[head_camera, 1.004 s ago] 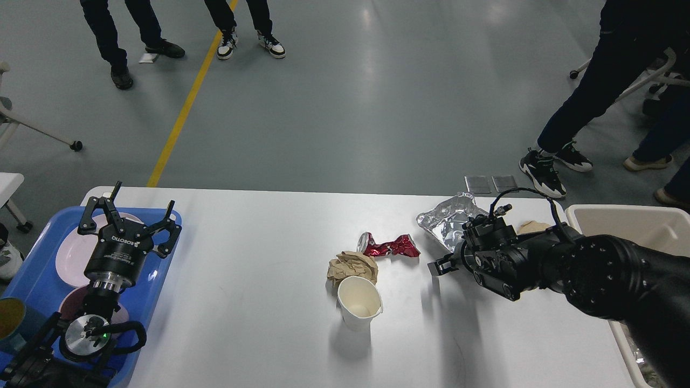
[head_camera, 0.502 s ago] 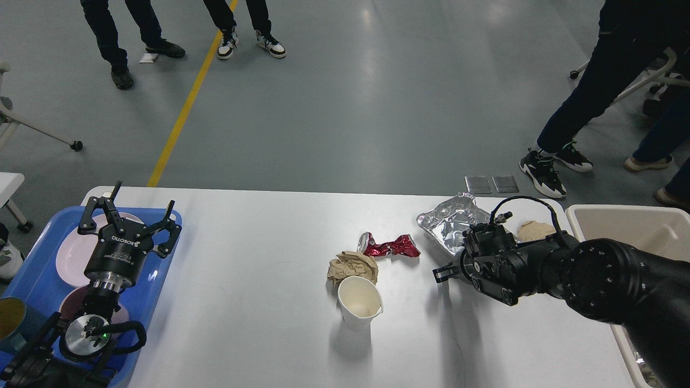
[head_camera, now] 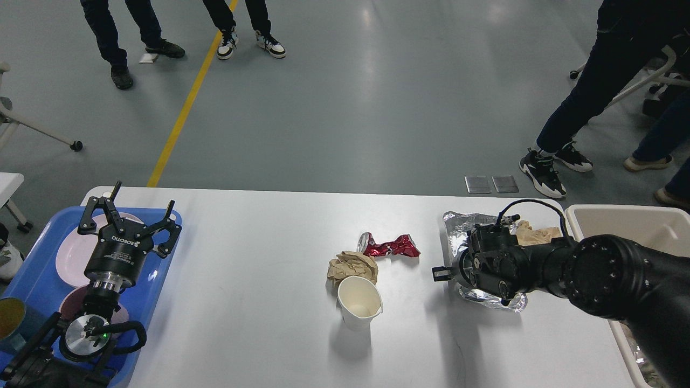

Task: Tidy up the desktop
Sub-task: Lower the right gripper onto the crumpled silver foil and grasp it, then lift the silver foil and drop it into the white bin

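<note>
Plainly, "ROBOTIQ" is printed on the spread-fingered left gripper [head_camera: 129, 218]; the right gripper's [head_camera: 439, 274] finger gap is unreadable

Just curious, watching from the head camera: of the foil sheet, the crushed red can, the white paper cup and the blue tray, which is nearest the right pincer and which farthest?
1. Foil sheet: right at the right pincer, beneath the wrist.
2. Crushed red can: just left, slightly farther back.
3. White paper cup: left, nearer the front edge.
4. Blue tray: far left end, under the left pincer.

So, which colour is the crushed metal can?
Red with silver ends: the crushed metal can, head view.
</note>
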You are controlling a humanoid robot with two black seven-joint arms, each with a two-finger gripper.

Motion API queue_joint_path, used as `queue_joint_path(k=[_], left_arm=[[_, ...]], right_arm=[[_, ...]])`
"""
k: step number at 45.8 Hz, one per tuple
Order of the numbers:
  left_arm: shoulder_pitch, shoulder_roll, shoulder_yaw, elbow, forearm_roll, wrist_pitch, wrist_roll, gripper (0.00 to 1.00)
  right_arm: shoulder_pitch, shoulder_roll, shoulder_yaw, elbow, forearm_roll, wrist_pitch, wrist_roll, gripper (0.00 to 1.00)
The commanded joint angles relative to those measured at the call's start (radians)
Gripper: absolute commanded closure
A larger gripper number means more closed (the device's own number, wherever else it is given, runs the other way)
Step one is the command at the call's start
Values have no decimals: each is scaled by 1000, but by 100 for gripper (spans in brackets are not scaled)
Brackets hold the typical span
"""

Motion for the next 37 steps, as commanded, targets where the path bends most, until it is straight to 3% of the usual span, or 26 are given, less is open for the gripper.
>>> queue_joint_path(k=[1,9,16,27,37], left_arm=[[0,0,0,0,-1,0,0,4],[0,0,0,0,0,0,0,4],[0,0,0,0,0,0,0,4],[0,0,1,0,0,0,0,4],[0,0,1,0,0,0,0,4]], right_arm=[[0,0,0,2,1,0,0,100],[17,0,0,23,21,2,0,100],[115,-29,-3,143,70,8,-12,100],[443,-144,-28,444,221,159,-49,100],[801,-158,-179,697,338,249,-60,100]])
